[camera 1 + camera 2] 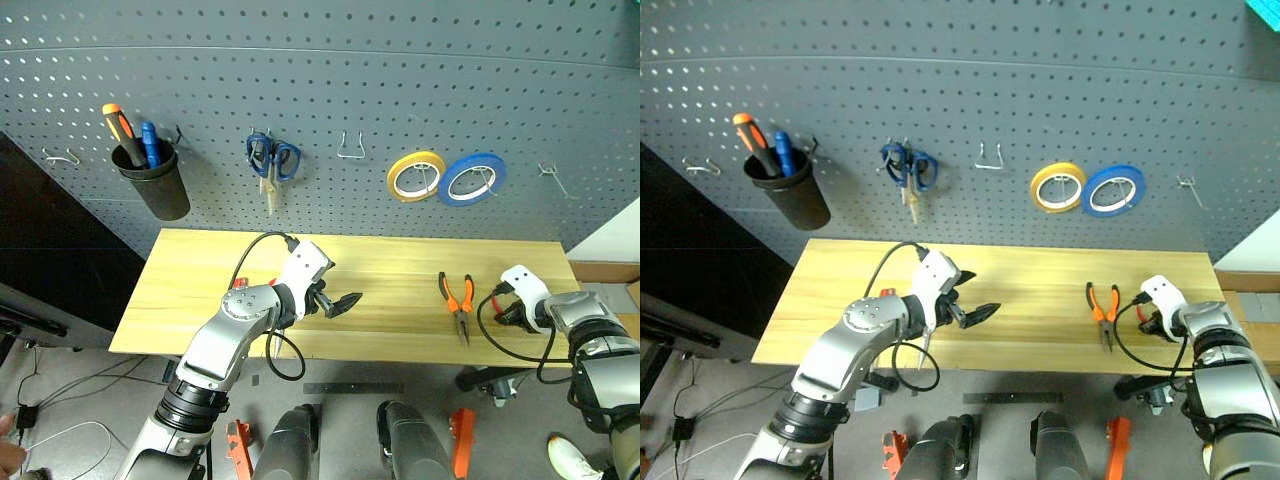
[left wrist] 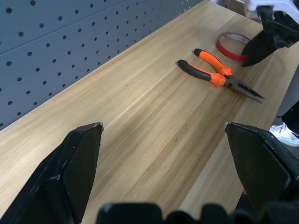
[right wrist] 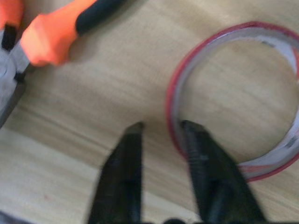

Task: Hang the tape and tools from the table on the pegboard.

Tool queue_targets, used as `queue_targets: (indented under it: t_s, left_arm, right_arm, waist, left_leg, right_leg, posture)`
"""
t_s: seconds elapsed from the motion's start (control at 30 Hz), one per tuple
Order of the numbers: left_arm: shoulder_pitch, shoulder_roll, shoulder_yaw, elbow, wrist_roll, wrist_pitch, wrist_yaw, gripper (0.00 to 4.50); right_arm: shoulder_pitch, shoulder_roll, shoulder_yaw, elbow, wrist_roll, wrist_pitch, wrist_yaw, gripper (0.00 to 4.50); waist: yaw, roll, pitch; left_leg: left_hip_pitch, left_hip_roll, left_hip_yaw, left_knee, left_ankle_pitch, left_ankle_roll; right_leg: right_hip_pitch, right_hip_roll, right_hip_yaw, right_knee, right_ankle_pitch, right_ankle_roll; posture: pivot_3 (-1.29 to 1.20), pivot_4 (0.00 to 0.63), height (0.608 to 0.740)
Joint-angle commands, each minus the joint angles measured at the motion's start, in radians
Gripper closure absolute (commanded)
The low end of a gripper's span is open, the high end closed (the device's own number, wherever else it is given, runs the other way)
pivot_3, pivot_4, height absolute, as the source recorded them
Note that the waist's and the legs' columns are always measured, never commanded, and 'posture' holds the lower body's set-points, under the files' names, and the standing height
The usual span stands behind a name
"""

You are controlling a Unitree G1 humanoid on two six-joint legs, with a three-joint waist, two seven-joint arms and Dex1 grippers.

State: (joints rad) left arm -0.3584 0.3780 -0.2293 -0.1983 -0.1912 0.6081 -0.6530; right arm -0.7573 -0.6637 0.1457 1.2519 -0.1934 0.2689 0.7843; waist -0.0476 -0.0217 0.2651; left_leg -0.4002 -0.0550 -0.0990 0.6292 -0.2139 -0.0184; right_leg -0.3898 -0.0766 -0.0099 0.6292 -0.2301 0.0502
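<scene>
— What room do we have along the table [image 1: 180, 300]?

— In the head view its near edge runs across the lower middle of the frame, and the far edge meets the foot of the pegboard [image 1: 400, 60]. The left half of the top lies bare but for a red-handled tool, partly hidden under our left arm. The pliers [image 1: 458, 300] lie right of centre, tips toward the near edge. The tape [image 2: 229, 46] lies flat at the right end, just beside the pliers' handles and apart from them.

— And up on the board?

— At upper left hangs a black cup [image 1: 155, 185] with tools in it. Blue scissors [image 1: 272, 160] hang left of centre, and a bare hook [image 1: 350, 150] is at centre. A yellow roll [image 1: 415, 175] and a blue roll [image 1: 470, 178] hang side by side to the right.

— How is our left claw [image 2: 163, 126]?

— Spread wide and empty. It hangs over the middle of the table and touches nothing.

— The right claw [image 3: 161, 126]?

— It is down at the tape, at the right edge of the head view. Its fingers are only a little apart and straddle the ring's wall, one tip outside and one over the rim. Bare wood shows between the outer finger [image 3: 131, 144] and the rim, so we see no clench on it. The tape rests on the wood.
</scene>
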Motion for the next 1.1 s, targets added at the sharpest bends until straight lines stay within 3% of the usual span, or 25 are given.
queue_targets:
  t_s: [0.03, 0.27, 0.53, 0.8, 0.93, 1.1]
  left_arm:
    - [-0.009, -0.004, -0.010, -0.039, -0.006, -0.029, -0.015, 0.00]
    - [-0.029, -0.038, -0.016, -0.037, -0.009, -0.057, -0.017, 0.00]
    - [-0.054, -0.053, -0.021, -0.055, -0.037, -0.127, -0.070, 0.00]
    - [-0.100, -0.069, -0.029, -0.053, -0.065, -0.229, -0.150, 0.00]
    - [-0.135, -0.077, -0.044, -0.027, -0.044, -0.274, -0.163, 0.00]
    - [-0.160, -0.088, -0.049, 0.001, -0.038, -0.292, -0.162, 0.00]
  right_arm:
    - [0.059, -0.013, 0.017, 0.013, -0.028, -0.003, -0.018, 4.49]
    - [0.167, -0.046, -0.068, -0.158, 0.032, -0.122, -0.106, 4.49]
    - [0.501, -0.089, -0.269, -0.891, 0.116, -0.048, -0.243, 4.49]
    - [0.597, 0.073, -0.358, -1.478, 0.069, 0.046, -0.503, 4.49]
    - [0.508, 0.098, -0.358, -1.493, 0.068, 0.082, -0.539, 4.49]
    - [0.348, 0.073, -0.386, -1.275, 0.097, 0.057, -0.565, 4.49]
  waist:
    - [0.001, -0.001, 0.000]
    - [0.005, -0.004, -0.002]
    - [-0.002, 0.000, -0.002]
    - [-0.011, 0.000, -0.002]
    - [-0.012, 0.000, -0.002]
    - [-0.013, 0.000, -0.002]
  left_leg:
    - [0.000, 0.000, 0.000, 0.000, 0.000, 0.000]
    - [0.000, -0.001, -0.003, 0.001, 0.000, 0.000]
    - [-0.004, -0.002, -0.001, -0.001, 0.000, 0.000]
    - [-0.006, -0.002, 0.003, 0.002, 0.001, -0.001]
    - [-0.006, -0.003, 0.005, 0.003, 0.002, 0.000]
    - [-0.005, -0.003, 0.011, 0.002, 0.003, 0.001]
  right_leg:
    - [0.000, 0.000, 0.000, 0.000, 0.000, 0.000]
    - [0.001, -0.001, 0.000, 0.000, -0.001, 0.006]
    - [-0.007, -0.003, 0.003, 0.001, -0.002, 0.008]
    - [-0.016, -0.003, 0.009, 0.014, -0.003, 0.009]
    - [-0.017, -0.003, 0.011, 0.015, -0.003, 0.009]
    - [-0.017, -0.003, 0.016, 0.015, -0.002, 0.010]
  posture:
    - [-0.07, 0.253, 0.740]
    - [-0.09, 0.234, 0.740]
    - [-0.14, 0.225, 0.740]
    - [-0.17, 0.235, 0.740]
    - [-0.17, 0.234, 0.740]
    - [-0.16, 0.225, 0.740]
